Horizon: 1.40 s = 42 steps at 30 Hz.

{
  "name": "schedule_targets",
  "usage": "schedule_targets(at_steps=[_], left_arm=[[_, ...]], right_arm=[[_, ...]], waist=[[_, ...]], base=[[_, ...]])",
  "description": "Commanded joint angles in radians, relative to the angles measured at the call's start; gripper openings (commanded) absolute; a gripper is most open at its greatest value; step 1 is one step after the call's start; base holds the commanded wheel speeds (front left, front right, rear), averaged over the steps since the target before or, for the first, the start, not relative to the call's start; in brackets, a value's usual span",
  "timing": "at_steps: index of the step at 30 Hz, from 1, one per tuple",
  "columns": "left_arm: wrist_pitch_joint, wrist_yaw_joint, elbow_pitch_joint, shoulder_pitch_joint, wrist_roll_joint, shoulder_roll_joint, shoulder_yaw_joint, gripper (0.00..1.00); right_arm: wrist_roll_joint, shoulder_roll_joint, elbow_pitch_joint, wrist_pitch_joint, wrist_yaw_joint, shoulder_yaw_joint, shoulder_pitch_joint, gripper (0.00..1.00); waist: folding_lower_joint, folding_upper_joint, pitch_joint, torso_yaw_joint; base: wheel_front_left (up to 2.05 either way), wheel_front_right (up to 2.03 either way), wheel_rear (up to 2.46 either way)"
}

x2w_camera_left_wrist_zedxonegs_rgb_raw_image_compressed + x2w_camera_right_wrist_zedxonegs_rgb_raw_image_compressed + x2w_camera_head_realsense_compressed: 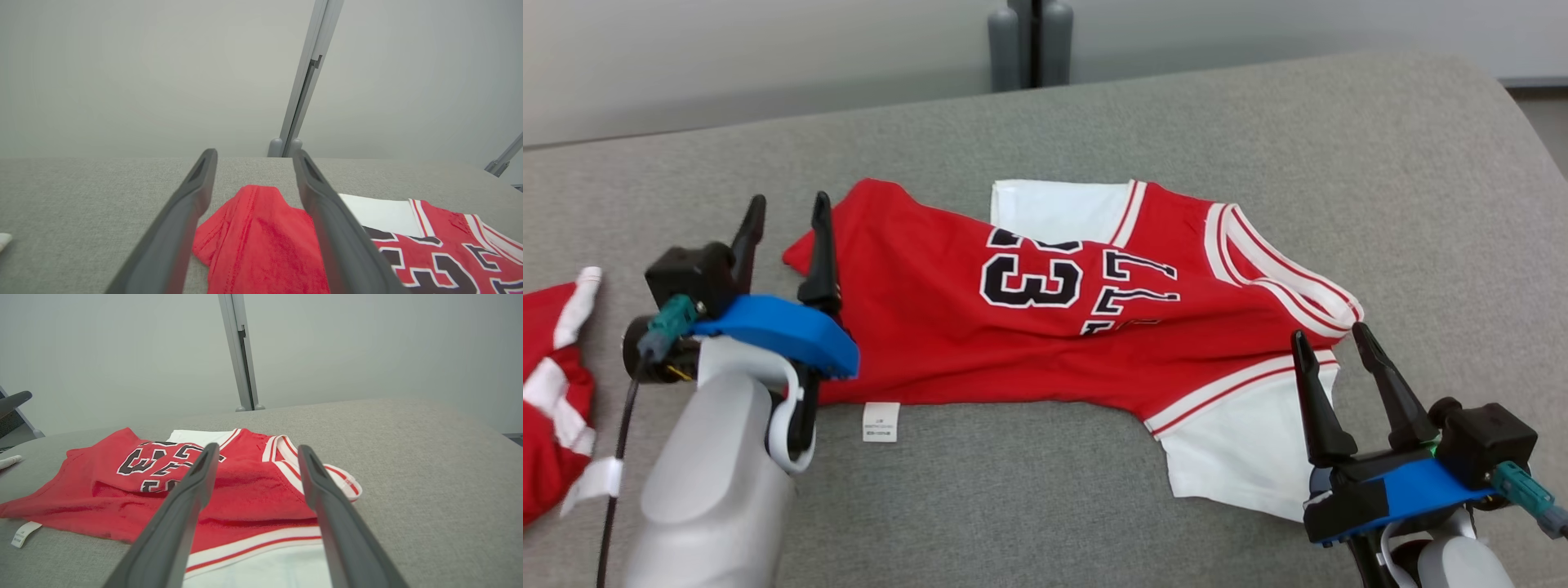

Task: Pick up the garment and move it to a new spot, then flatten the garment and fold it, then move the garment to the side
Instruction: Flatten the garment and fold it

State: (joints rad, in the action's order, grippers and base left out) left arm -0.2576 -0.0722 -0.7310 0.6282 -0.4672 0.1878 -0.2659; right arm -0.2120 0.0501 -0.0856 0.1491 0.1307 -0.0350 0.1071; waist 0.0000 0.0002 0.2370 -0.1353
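Surface: grey padded table [1094, 506] under a pale wall; grey post [1031, 41] at 12 o'clock.
Head view, garment: red jersey [1013, 343] lies mid-table, partly folded over, white sleeves at 12 and 4 o'clock.
Head view, left gripper [788, 204]: at the jersey's 9 o'clock end, jaws spread, empty.
Head view, right gripper [1330, 336]: at its 4 o'clock end, jaws spread, empty; standing at opposite ends suits a next fold, I judge.
Head view, nearby: second red garment [551, 392] at 8 o'clock, well apart; care label [880, 421] at 7 o'clock; nothing blocks.
Left wrist view: red hem corner [253, 241] lies loose between the fingers [179, 228].
Right wrist view: fingers straddle the striped sleeve trim [253, 545].
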Motion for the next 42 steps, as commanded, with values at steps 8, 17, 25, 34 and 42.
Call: schedule_targets(at_steps=[8, 17, 25, 34, 42], left_arm=[[-0.008, -0.025, 0.278, -0.243, 0.073, -0.051, 0.052, 1.00], [-0.008, -0.038, 0.448, -0.488, 0.139, -0.110, 0.127, 1.00], [-0.008, -0.020, 0.450, -0.608, 0.196, -0.124, 0.168, 1.00], [-0.008, -0.026, 0.456, -0.639, 0.210, -0.131, 0.196, 1.00], [-0.008, -0.035, 0.454, -0.607, 0.223, -0.133, 0.198, 1.00]], right_arm=[[0.007, 0.001, 0.015, -0.030, 0.000, 0.021, -0.039, 1.00], [0.010, 0.001, 0.029, -0.052, 0.000, 0.040, -0.071, 1.00], [0.009, 0.001, 0.006, -0.072, 0.000, 0.071, -0.097, 1.00], [0.074, 0.001, -0.056, -0.289, 0.000, 0.195, -0.014, 1.00], [0.116, 0.073, -0.167, -0.572, 0.000, 0.181, 0.165, 1.00]], waist=[[0.0000, -0.0002, -0.081, 0.054], [0.0000, -0.0002, -0.142, 0.106], [0.0000, -0.0002, -0.186, 0.129], [0.0000, -0.0002, -0.199, 0.125], [0.0000, -0.0002, -0.155, 0.137]], base=[[0.00, 0.00, 0.00], [0.00, 0.00, 0.00], [0.00, 0.00, 0.00], [0.00, 0.00, 0.00], [0.00, 0.00, 0.00]])
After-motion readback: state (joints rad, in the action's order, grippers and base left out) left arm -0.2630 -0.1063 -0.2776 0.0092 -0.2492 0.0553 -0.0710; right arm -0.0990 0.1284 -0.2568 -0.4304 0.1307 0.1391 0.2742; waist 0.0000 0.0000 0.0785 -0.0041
